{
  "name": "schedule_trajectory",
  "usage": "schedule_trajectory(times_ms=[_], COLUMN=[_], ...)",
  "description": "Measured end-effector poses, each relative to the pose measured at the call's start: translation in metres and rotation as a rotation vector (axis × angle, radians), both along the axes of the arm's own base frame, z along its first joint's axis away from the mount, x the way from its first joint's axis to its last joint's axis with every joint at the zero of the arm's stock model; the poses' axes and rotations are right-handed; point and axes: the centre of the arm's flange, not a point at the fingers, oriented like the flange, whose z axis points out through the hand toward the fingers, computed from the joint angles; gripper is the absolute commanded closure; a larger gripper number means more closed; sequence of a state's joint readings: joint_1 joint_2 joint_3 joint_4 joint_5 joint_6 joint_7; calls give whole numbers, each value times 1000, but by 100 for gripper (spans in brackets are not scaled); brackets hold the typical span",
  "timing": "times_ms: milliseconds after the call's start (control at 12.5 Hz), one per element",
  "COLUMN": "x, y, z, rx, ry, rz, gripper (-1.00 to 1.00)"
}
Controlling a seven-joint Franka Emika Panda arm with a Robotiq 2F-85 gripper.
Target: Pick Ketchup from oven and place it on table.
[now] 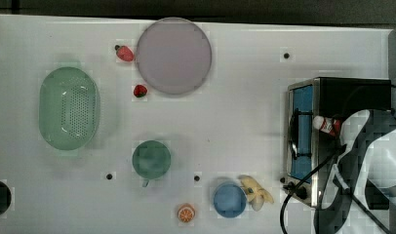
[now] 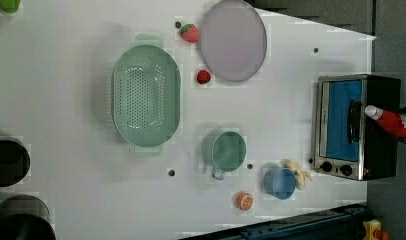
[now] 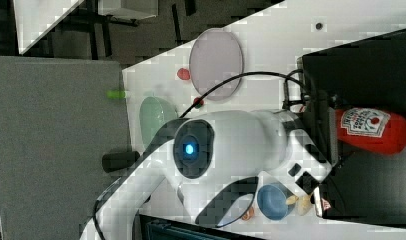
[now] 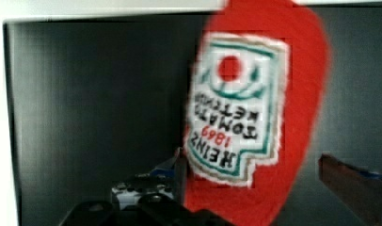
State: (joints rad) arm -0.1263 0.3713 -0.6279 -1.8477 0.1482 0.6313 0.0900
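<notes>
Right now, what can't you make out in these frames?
- Whether the fingers touch the ketchup: wrist view, jaws open either side of it, contact edges cut off by the frame.
- Ketchup body in the top view: the arm covers all but the cap end.
- Inside of the oven: left view, blue door shut.
- Oven knob markings: too small.

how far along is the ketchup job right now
Done: the gripper has reached the ketchup, which lies on the oven's black top. In hand: the open gripper straddles the bottle; its fingers look not yet closed on it. Left: grip, lift, and set it on the white table.
</notes>
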Motion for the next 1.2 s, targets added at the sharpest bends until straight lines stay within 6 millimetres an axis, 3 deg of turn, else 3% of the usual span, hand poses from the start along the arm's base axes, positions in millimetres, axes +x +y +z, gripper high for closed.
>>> schedule_trajectory(times_ms=[240, 400, 480, 960, 1200], x=[-9, -15, -16, -4, 18], y=[-7, -11, -12, -7, 5], z=[-8, -16, -17, -5, 38], rx=[8, 13, 16, -9, -48], ry=[-15, -27, -26, -23, -53], rz=[-32, -61, -65, -28, 34], gripper=[-92, -43, -27, -27, -27])
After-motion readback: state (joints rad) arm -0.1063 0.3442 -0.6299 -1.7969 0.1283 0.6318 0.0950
